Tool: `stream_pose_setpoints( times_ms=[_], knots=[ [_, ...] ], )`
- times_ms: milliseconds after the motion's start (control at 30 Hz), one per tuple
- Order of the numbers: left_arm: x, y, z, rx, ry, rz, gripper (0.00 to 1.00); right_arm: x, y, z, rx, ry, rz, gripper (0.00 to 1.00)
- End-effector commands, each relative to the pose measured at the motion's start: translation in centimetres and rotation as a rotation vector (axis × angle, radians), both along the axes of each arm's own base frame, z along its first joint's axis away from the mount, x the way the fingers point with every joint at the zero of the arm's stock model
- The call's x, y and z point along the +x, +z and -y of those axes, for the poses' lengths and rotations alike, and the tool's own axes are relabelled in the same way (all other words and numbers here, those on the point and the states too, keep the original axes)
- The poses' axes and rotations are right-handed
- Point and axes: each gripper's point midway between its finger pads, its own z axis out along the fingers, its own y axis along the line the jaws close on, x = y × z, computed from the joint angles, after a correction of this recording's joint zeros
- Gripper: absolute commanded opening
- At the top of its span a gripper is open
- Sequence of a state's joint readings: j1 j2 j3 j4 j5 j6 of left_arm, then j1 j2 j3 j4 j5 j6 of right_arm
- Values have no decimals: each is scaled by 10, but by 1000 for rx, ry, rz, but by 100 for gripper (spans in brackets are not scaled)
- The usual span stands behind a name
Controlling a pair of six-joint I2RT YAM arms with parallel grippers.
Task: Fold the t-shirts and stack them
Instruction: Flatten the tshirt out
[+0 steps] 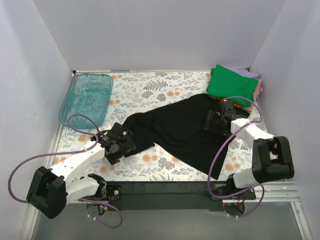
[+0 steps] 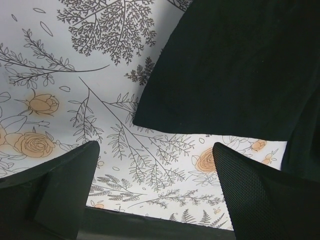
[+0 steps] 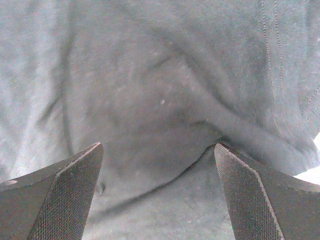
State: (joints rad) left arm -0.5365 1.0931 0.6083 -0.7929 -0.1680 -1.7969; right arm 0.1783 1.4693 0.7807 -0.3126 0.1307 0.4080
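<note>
Left gripper (image 2: 155, 150): fingers (image 2: 65, 190) spread wide with nothing between them. It sits low over the floral tablecloth (image 2: 75, 75), near the table's front-left corner. A hem edge of the black t-shirt (image 1: 180, 127) lies just ahead of the fingertips.

Right gripper (image 3: 157, 150): fingers (image 3: 260, 195) spread wide with nothing gripped. It is directly above wrinkled black cloth, over the shirt's end nearest the right edge.

Black t-shirt: unfolded, lying flat and diagonally across the table's middle, from the right-rear area toward the front-left.

Green t-shirt (image 1: 232, 82): folded, on top of a pile in the rear-right corner. Lilac cloth (image 1: 248, 73) and pink cloth (image 1: 258, 91) show at the edges beneath it.

Teal tray (image 1: 66, 102): translucent, in the rear-left corner along the left edge.
</note>
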Motion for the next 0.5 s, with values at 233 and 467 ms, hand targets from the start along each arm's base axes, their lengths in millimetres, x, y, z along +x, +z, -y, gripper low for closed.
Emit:
stream_pose_setpoints(
  times_ms=[233,467],
  knots=[
    [9,-21,4,37,-6,-34,81,-49,55,0,69,47,189,99],
    [22,-32,1,88,21,-39,45,-89,46,-3,124,36,158,98]
  ],
)
